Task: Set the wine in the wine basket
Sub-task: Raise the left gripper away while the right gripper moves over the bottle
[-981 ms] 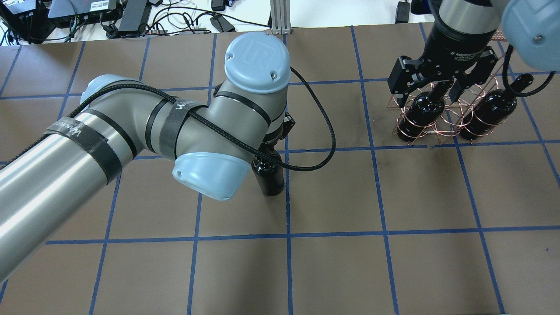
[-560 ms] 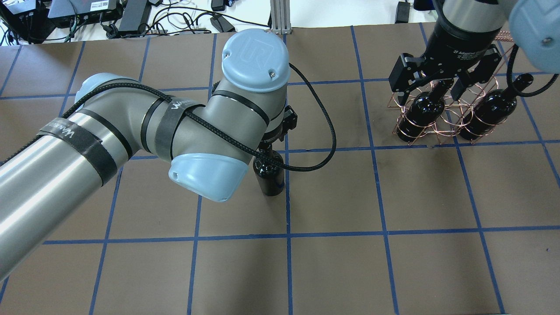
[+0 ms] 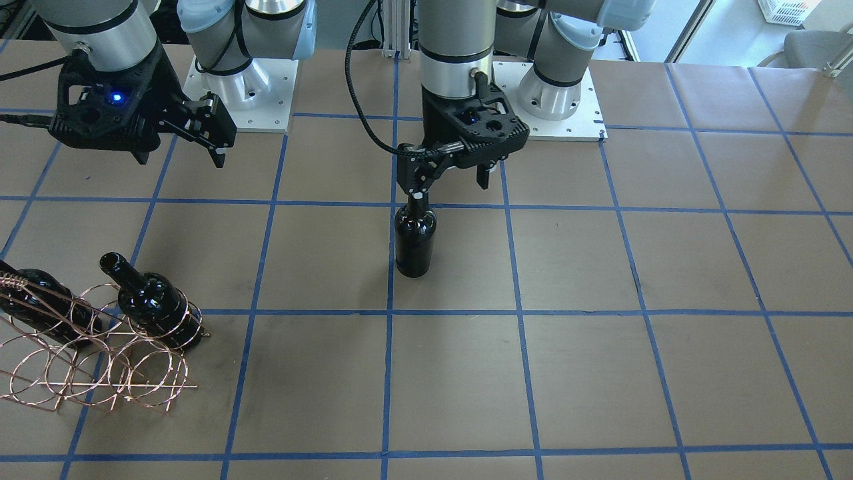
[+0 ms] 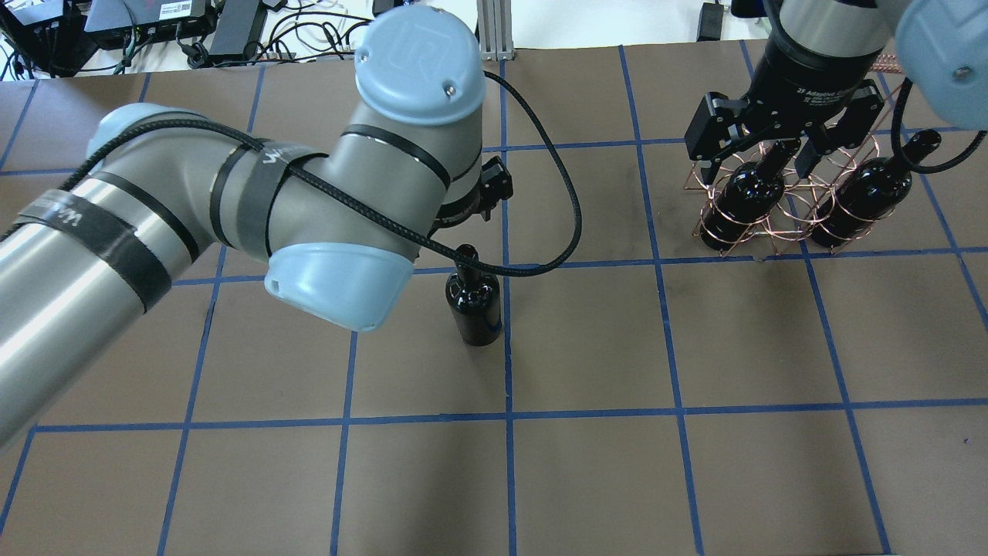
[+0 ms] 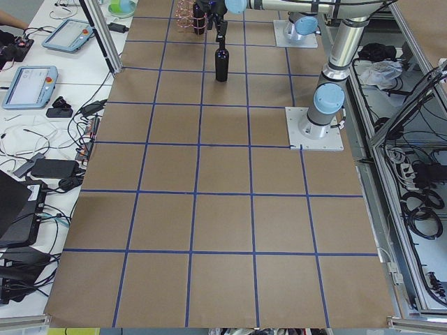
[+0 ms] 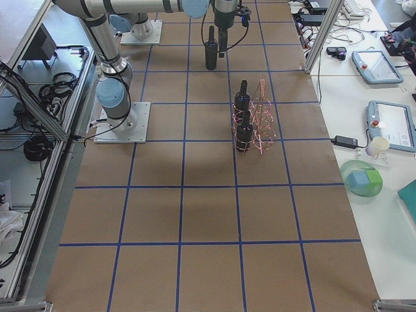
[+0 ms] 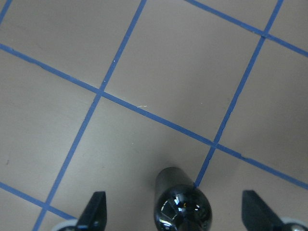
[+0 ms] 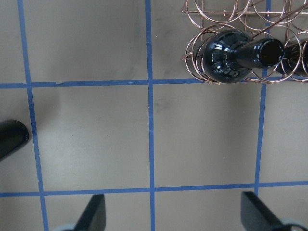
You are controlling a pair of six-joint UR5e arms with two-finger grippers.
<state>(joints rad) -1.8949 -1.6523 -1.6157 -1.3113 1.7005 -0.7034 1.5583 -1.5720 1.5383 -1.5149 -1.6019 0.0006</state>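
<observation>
One wine bottle [image 4: 475, 305] stands upright on the table near the middle; it also shows in the front view [image 3: 414, 240] and the left wrist view [image 7: 183, 214]. My left gripper [image 3: 448, 187] is open and empty just above its neck, fingertips [image 7: 96, 211] wide apart either side. The copper wine basket [image 4: 779, 228] lies at the far right with two bottles [image 4: 745, 197] [image 4: 864, 193] lying in its loops. My right gripper [image 4: 752, 162] is open and empty above the basket [image 8: 216, 14].
Brown paper table with a blue tape grid [image 4: 664, 340]. Cables and electronics [image 4: 231, 31] lie past the far edge. The arm bases [image 3: 240, 80] are bolted at the robot's side. Tablets and a cup [image 6: 377, 146] sit on a side bench.
My left arm has swung up and towards the far left, uncovering the standing bottle's neck. The bottle has stayed in place. My right gripper has barely moved.
</observation>
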